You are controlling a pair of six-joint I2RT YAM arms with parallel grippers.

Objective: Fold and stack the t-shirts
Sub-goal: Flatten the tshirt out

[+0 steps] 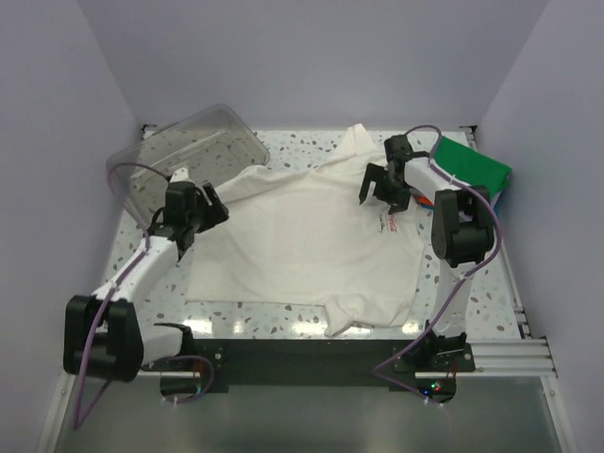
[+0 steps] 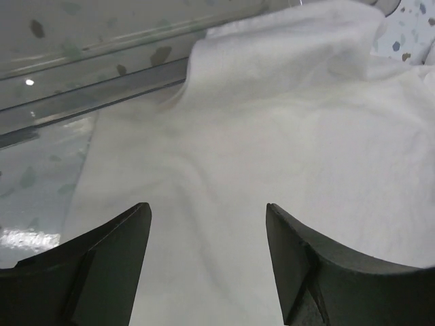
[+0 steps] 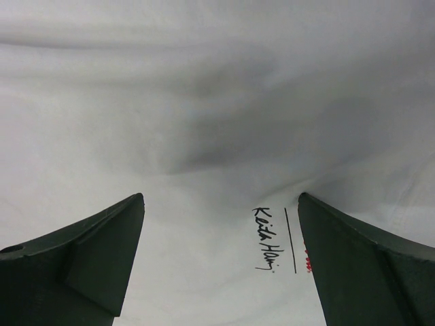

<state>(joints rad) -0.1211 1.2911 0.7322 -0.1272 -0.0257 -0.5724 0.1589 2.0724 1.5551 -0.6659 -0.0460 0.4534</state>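
While the cream-white t-shirt lay spread out with some wrinkles across the middle of the speckled table, both arms reached over it. The left gripper was at the left edge of the shirt, just beside the clear plastic tub that stood in the far left corner. From the left wrist camera, its jaws were apart, and only white cloth showed below them; part of the cloth rose in a soft fold against the wall of the tub. The right gripper was above the right part of the shirt, close to the small chest logo. From the right wrist camera, its jaws were also wide apart and held nothing, and a black handwritten signature with small red marks beside it showed on the cloth between them. At the far right of the table, a folded green t-shirt lay on top of a small pile, touching the edge of the white shirt; the pieces under it were too hidden to name.
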